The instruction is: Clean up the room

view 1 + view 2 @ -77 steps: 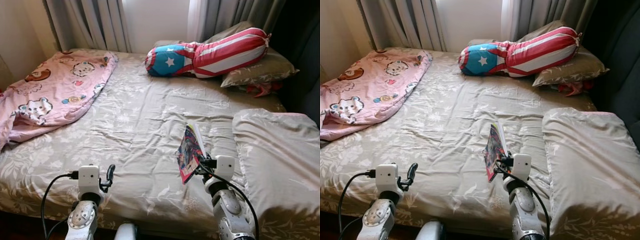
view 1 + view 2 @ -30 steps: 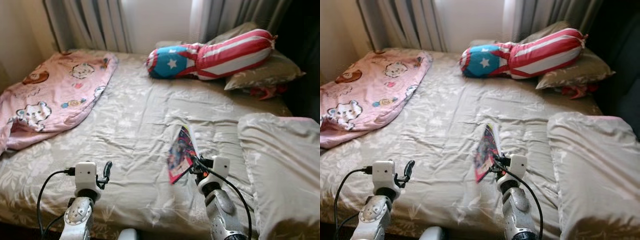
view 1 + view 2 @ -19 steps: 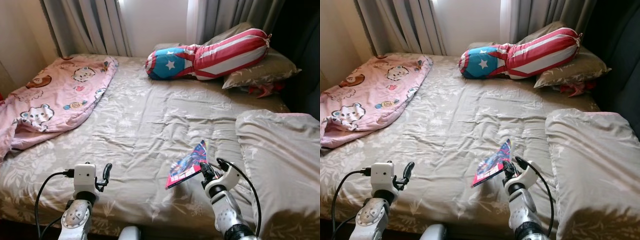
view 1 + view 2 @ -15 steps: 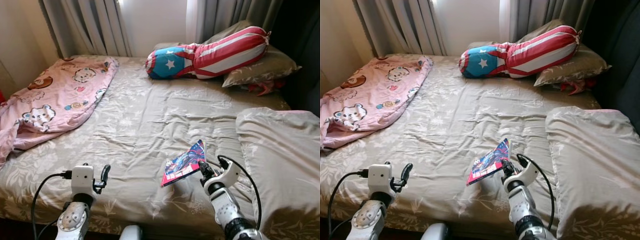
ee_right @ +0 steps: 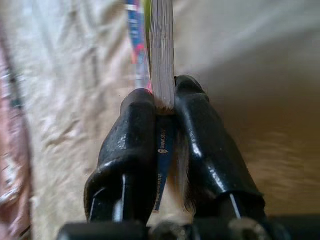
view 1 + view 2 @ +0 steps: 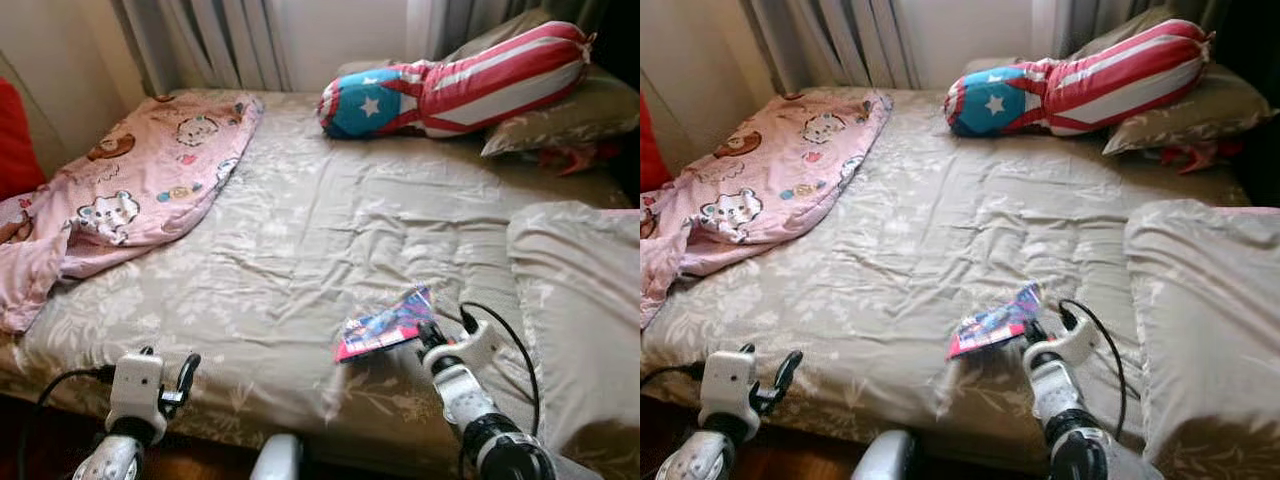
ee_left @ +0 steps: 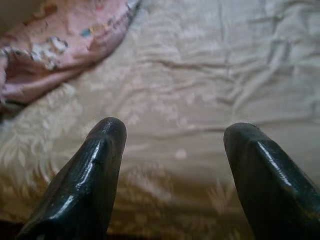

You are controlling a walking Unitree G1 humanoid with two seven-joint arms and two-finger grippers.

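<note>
- The right hand (image 6: 428,335) is clamped tight on a colourful comic book (image 6: 385,325); in the right wrist view its two black fingers (image 5: 131,150) pinch the page edges between them.
- The comic book lies nearly flat, cover up, just above the beige bed sheet (image 6: 330,220), reaching toward 10 o'clock from the right hand, near the bed's front edge.
- At 3 o'clock of that hand lies a folded beige blanket (image 6: 580,310), just beside it.
- The left hand (image 6: 185,375) hangs low at the bed's front edge, at 8 o'clock of the comic book, fingers spread wide with nothing between them; the left wrist view shows bare sheet past its fingertips (image 7: 107,135).
- A pink cartoon-print blanket (image 6: 130,190) lies rumpled at 10 o'clock on the bed.
- At 1 o'clock, by the curtains (image 6: 220,35), a red, white and blue star bolster (image 6: 460,80) rests against a beige pillow (image 6: 570,115).
</note>
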